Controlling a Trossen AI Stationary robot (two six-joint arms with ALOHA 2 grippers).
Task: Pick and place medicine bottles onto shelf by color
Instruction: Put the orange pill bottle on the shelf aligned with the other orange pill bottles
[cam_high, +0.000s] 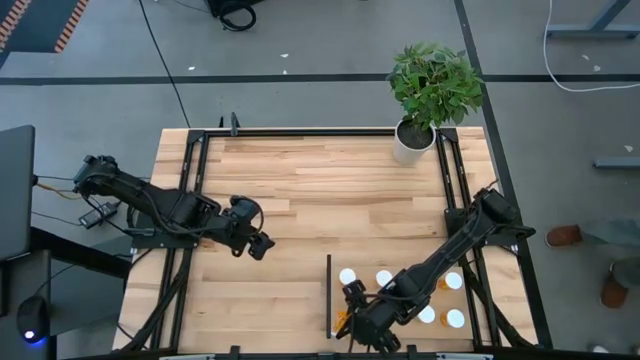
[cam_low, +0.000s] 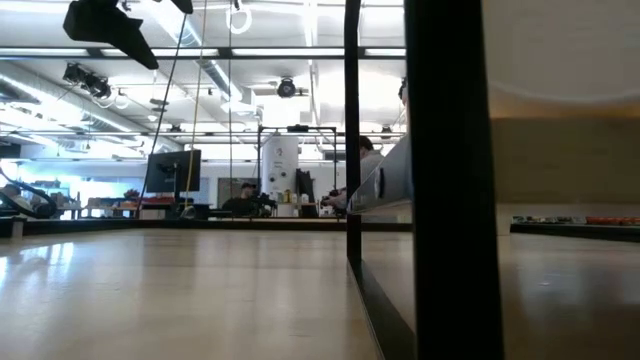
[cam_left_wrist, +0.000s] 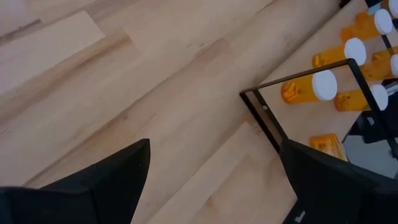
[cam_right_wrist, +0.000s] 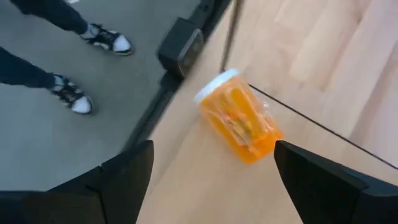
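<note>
Orange bottle (cam_right_wrist: 239, 121) is seen lying on the shelf (cam_right_wrist: 323, 74), unheld, before the right gripper (cam_right_wrist: 211, 180), fingers wide; left gripper (cam_left_wrist: 214, 180) is likewise spread, over bare tabletop (cam_left_wrist: 155, 93).

L arm reaches in from the table's left edge, left gripper (cam_high: 262, 246) over mid-table, fingers (cam_left_wrist: 106, 180) wide apart, empty. R arm stretches toward the near edge, right gripper (cam_high: 352, 318) low, fingers (cam_right_wrist: 118, 180) spread, nothing between.
</note>
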